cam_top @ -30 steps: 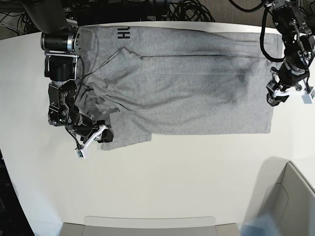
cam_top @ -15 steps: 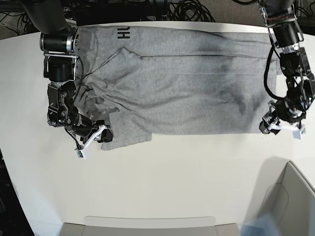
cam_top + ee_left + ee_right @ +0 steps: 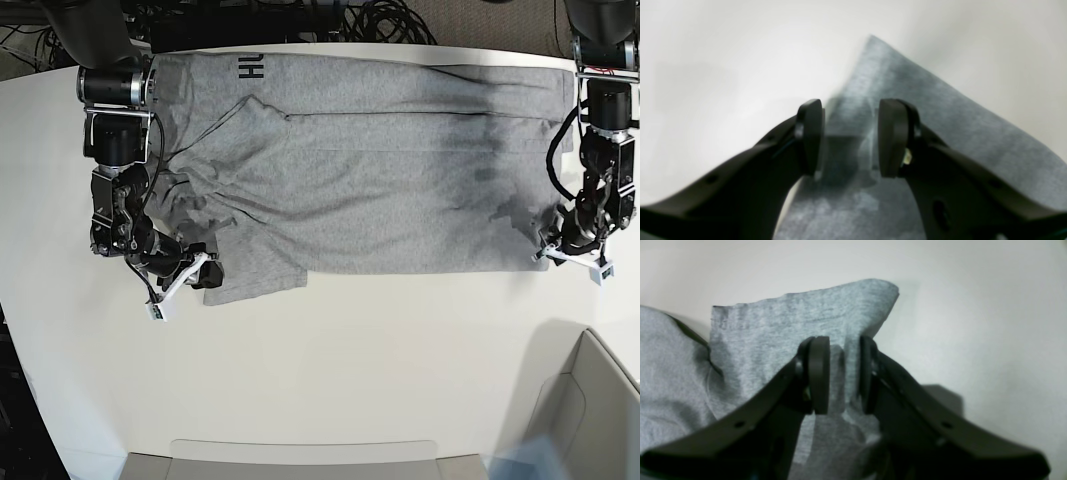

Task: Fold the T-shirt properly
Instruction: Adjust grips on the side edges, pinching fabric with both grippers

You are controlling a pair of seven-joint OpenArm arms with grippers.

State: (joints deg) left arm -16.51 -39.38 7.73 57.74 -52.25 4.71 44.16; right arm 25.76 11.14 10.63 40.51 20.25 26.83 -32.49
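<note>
The heather-grey T-shirt [image 3: 380, 180] lies spread across the white table [image 3: 350, 350], partly folded, with black lettering [image 3: 250, 67] showing at its far left edge. My left gripper [image 3: 548, 250] is low at the shirt's near right corner. In the left wrist view the left gripper [image 3: 850, 140] is open, its jaws astride the corner of the T-shirt [image 3: 940, 133]. My right gripper [image 3: 205, 275] is at the sleeve on the near left. In the right wrist view the right gripper [image 3: 843, 373] is part open astride a raised fold of the T-shirt [image 3: 773, 326].
A pale open box [image 3: 590, 400] stands at the near right corner. A shallow tray edge [image 3: 300, 455] runs along the near side. Black cables [image 3: 380, 20] pile up behind the table's far edge.
My left arm has swung from the shirt's right edge down to its near right corner, and its jaws have widened. The right arm and the sleeve have hardly moved.
</note>
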